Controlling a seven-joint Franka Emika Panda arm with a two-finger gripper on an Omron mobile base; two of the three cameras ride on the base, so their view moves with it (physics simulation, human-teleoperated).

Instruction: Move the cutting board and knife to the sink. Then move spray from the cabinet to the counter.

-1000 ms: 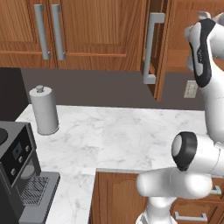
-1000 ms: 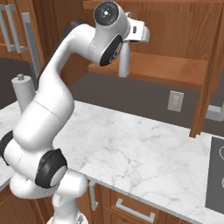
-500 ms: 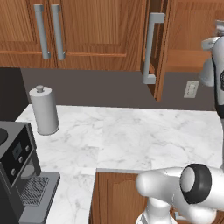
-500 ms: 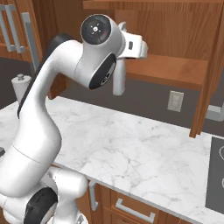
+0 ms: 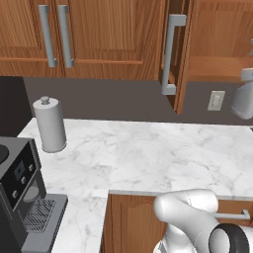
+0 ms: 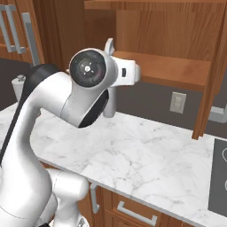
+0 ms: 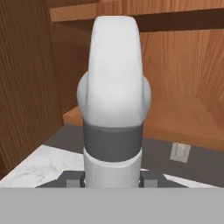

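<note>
My gripper (image 7: 113,180) is shut on the spray (image 7: 113,109), a pale grey-white bottle held upright between the fingertips (image 7: 72,179). In the right base view the spray (image 6: 110,101) hangs just in front of the open cabinet's lower shelf (image 6: 170,67), above the back of the counter (image 6: 137,153). From the left base view the spray (image 5: 244,98) sits at the right edge, below the cabinet shelf (image 5: 217,69) and well above the counter (image 5: 148,158). The cutting board, knife and sink are out of view.
A white paper-towel roll (image 5: 49,126) stands at the counter's back left. A dark coffee machine (image 5: 20,192) fills the near left corner. The open cabinet door (image 5: 173,49) juts out. A wall outlet (image 6: 178,103) is behind. A dark cooktop (image 6: 219,177) lies far right.
The arm has swung out of the cabinet opening, carrying the spray lower and outward from the shelf. The grip has stayed the same.
</note>
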